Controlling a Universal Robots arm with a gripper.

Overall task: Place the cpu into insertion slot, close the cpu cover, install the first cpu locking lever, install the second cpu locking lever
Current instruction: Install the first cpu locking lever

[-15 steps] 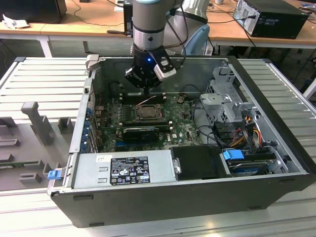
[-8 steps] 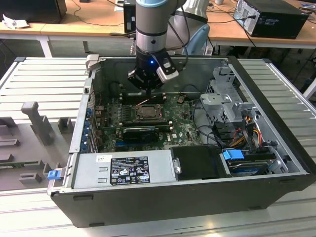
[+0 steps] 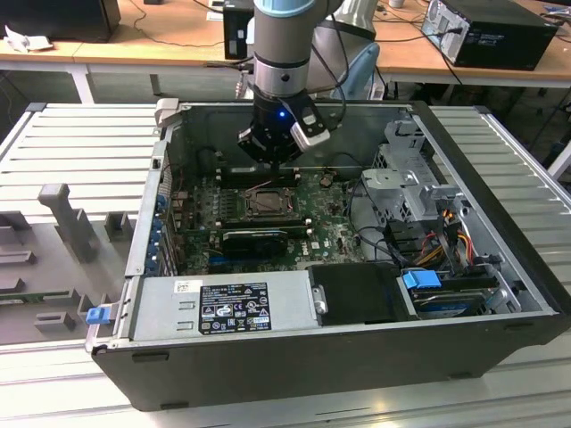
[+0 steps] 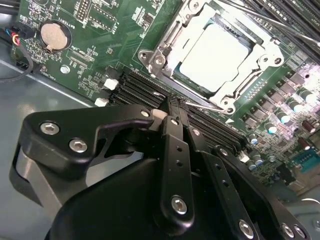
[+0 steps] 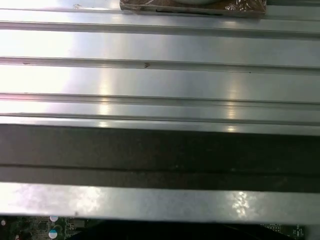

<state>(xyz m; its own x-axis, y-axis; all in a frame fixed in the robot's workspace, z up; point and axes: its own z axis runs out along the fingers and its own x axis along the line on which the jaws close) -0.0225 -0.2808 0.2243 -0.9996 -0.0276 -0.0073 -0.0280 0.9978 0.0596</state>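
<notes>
Centrally on the green circuit board, the cpu is seen as a smooth, pale, matte square, seated in the insertion slot. It is framed by the cpu cover, a thin silvery metal plate that lies flat over it, with the chip showing through the central window. A slender bright wire lever is seen along one edge of the socket, next to the long black ribbed memory slots. A round, shiny coin cell is mounted further off on the board.

In the second wrist view the black, bolted fingers taper to a common tip, so the jaws are judged to be drawn together with nothing gripped. Their tips are placed just beside the end of the wire lever; whether it is touched cannot be told.

At the upper middle of the exterior view the arm is lowered into the open dark computer case, just behind the socket. The case is carried on a ribbed aluminium table.
</notes>
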